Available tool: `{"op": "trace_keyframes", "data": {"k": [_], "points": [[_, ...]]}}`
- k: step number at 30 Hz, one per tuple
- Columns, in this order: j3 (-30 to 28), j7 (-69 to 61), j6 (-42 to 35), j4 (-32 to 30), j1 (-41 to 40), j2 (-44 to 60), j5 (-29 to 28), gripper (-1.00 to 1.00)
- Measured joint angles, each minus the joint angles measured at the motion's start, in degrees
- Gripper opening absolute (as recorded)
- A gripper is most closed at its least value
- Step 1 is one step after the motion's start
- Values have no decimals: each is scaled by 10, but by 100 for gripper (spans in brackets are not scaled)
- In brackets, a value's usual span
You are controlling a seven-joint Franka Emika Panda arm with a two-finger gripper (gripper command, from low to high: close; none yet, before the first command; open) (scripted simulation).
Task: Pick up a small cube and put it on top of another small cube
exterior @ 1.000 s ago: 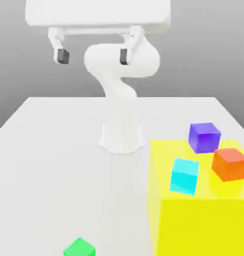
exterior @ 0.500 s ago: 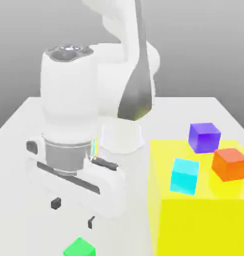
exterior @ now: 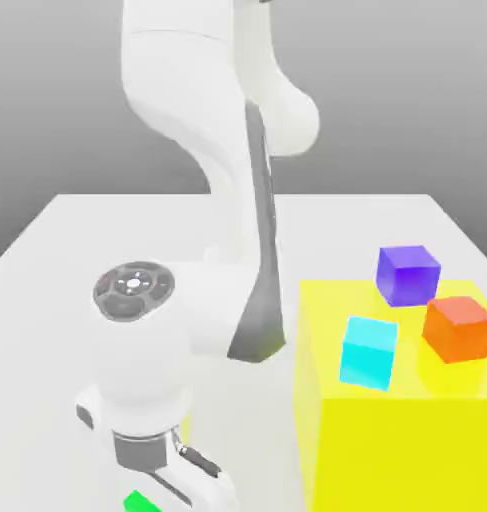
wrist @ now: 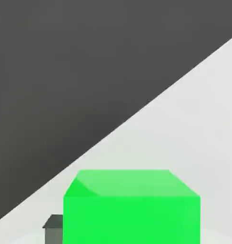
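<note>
Descent done: the white arm has dropped from high above the worktop (exterior: 47,300) and its end effector (exterior: 152,490), wide apart a second ago, now looks clenched on the small glossy green cube (wrist: 132,209) at the near edge. Lift toward the orange-red cube (exterior: 459,328) on the big yellow block (exterior: 407,440) should follow. Green cube sits flat and square to the fingers; equal sides, no long axis.

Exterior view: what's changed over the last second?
The arm swung down from high above the table to the green cube at the near edge, and the gripper, wide open a second ago, has closed its jaws around the cube, which sits close up in the hand view. The cube is not lifted yet. The purple cube, cyan cube and orange-red cube stayed put on the yellow block.
</note>
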Motion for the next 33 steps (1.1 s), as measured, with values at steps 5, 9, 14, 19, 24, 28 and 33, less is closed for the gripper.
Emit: {"op": "trace_keyframes", "data": {"k": [5, 9, 14, 19, 24, 28, 33], "points": [[10, -36, -77, -9, -14, -76, 16, -100], [42, -112, -162, 1, -14, -138, 58, -100], [84, -233, -283, 21, 27, -231, 143, -100], [144, -236, -375, 48, 107, -309, 132, -100], [200, -161, -377, 51, 145, -328, 57, -100], [207, -149, -317, 17, 149, -303, 42, 100], [208, -146, -308, 12, 149, -300, 38, 100]]}}
